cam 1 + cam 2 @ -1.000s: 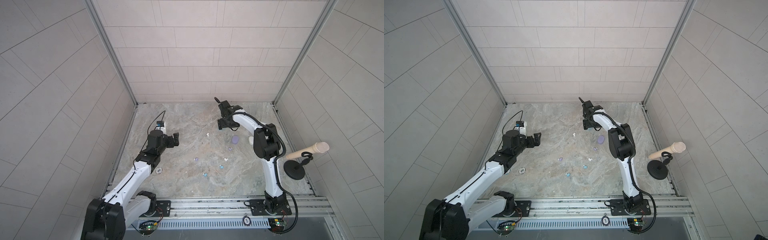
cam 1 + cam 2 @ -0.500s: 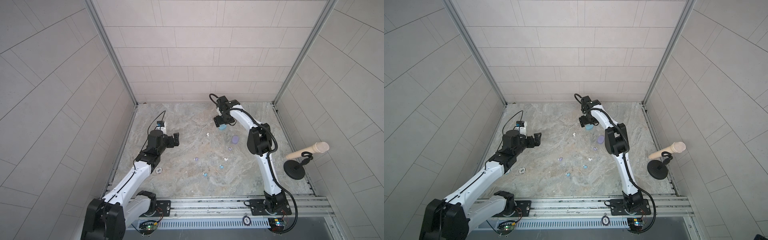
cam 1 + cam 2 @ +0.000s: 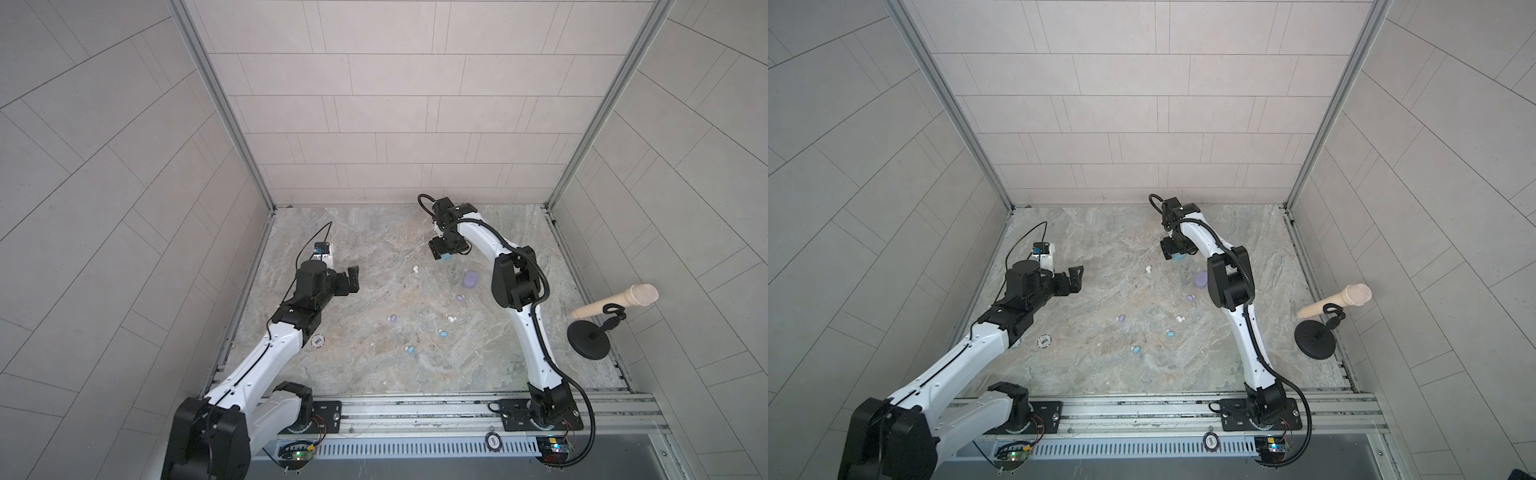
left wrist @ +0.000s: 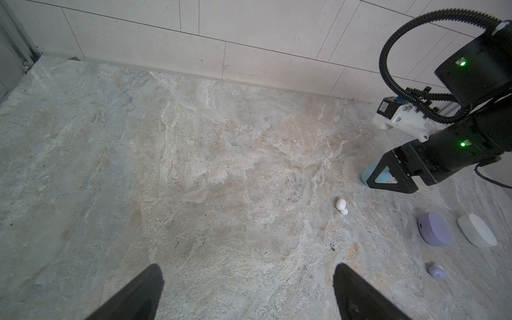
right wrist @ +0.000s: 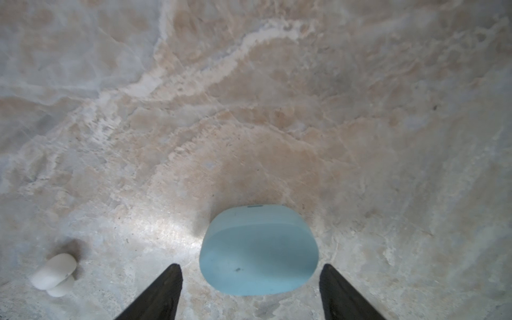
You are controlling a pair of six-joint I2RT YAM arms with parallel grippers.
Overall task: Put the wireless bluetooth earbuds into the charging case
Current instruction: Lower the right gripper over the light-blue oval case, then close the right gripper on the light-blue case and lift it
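Note:
A light blue charging case point(image 5: 257, 249) lies shut on the marble floor. My right gripper point(image 5: 252, 267) hangs over it, open, a finger on each side and neither touching; in both top views the gripper point(image 3: 442, 253) point(image 3: 1173, 252) covers most of the case. A lilac case point(image 3: 470, 279) lies nearby, and a white case point(image 4: 478, 230) beside it shows in the left wrist view. Several earbuds are scattered: white point(image 5: 54, 270) point(image 3: 451, 319), lilac point(image 3: 459, 297) point(image 3: 392, 318), blue point(image 3: 443, 333) point(image 3: 410, 350). My left gripper point(image 4: 249, 273) point(image 3: 353, 280) is open and empty, far left.
A microphone on a black round stand point(image 3: 615, 301) sits at the right edge. A small round token point(image 3: 317, 341) lies beside the left arm. Tiled walls close in the floor on three sides, and the arms' base rail point(image 3: 415, 409) runs along the front.
My right wrist has swung round and come down over the blue case, and its jaws have narrowed a little. The left arm has not moved.

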